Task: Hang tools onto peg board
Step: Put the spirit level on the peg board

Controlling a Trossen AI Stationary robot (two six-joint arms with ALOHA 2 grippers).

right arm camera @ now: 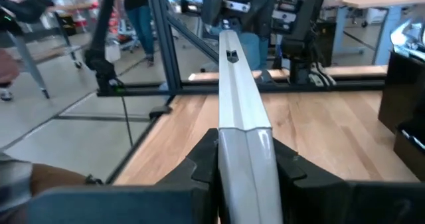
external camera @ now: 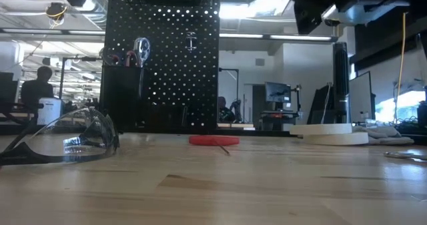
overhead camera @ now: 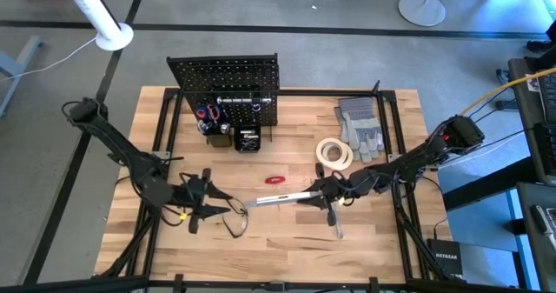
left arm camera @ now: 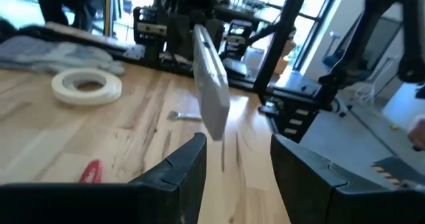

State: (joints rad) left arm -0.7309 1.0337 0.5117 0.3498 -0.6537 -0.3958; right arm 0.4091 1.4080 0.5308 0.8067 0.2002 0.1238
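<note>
Level: silver bar level (overhead camera: 280, 197), long, flat-sided, pale metal, small dark window on top face in right wrist view (right arm camera: 232, 56); lies roughly left-right over table centre, front of the peg board, one end pointing at left claw.
Right claw: right claw (overhead camera: 321, 195) closed on the level's right end, fingers (right arm camera: 202, 159) pressed on both sides of the bar; level held off the table, seen raised in left wrist view (left arm camera: 211, 84).
Left claw: left claw (overhead camera: 201, 203) partly open, nothing in it, fingers (left arm camera: 180, 167) apart, just short of the level's free end.
Peg board: upright black perforated panel (overhead camera: 223, 74) at table back, left of centre; small black bins on its front; scissors already sitting in a bin, silver handle visible in low view (external camera: 141, 49).
Tape: two white tape rolls stacked on table, right of centre, beside grey gloves (overhead camera: 359, 126).
Red tool: small red-handled tool (overhead camera: 276, 179) flat on table between peg board and level.
Glasses: black-framed safety glasses (external camera: 63, 140), clear lens, on table near front left; by left claw.
Table: light wood plank table (overhead camera: 287, 241).
Background: person (external camera: 38, 91) seated far off in room, low view.
</note>
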